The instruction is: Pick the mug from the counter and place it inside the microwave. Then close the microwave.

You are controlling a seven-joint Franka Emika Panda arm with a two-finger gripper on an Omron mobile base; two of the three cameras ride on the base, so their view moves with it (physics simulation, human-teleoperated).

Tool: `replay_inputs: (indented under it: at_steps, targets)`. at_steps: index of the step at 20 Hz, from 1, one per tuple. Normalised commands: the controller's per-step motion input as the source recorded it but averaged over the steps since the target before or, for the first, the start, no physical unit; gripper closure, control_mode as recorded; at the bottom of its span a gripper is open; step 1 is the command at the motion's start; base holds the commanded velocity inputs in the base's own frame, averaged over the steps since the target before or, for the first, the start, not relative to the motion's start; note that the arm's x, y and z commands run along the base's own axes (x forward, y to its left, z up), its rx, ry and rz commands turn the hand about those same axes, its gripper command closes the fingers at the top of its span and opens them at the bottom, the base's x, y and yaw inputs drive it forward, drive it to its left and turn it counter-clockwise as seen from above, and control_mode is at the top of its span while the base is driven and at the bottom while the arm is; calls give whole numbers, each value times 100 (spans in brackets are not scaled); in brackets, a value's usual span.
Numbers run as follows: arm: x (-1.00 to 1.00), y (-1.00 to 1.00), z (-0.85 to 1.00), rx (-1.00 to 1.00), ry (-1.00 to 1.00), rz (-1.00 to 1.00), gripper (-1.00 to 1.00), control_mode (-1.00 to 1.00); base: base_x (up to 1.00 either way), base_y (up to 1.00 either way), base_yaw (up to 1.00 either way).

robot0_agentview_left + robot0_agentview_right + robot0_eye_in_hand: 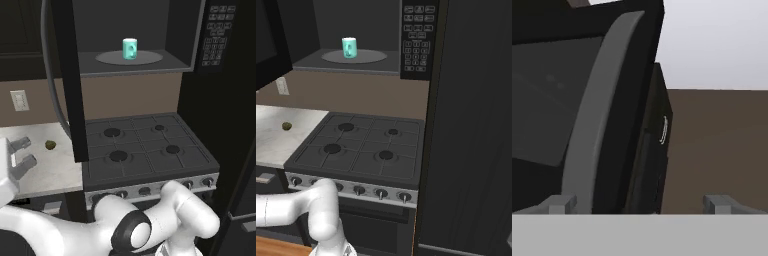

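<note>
Standing open, the microwave has its door swung out edge-on over the worktop, curved handle running along its height. The mug already sits on the turntable. The gripper, released and empty, hangs left of the door, which probably needs pushing rightward.

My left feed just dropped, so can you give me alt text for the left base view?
The teal mug stands upright on the grey turntable inside the open microwave, whose door hangs open over the counter edge. The open end effector sits at far left above the counter, near a small olive lump, with the black stovetop below the microwave.
</note>
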Motion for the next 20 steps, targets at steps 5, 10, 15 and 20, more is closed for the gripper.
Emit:
replay_inputs:
  at_steps: [5,10,15,20]
  targets:
    - [29,3,0,-3,0,-8,-100,-100,0,0,0]
    - [27,0,0,-1,0,-6,-100,-100,0,0,0]
    - [14,0,0,0,0,-4,-100,-100,0,0,0]
    - [12,0,4,-1,6,-2,-100,-100,0,0,0]
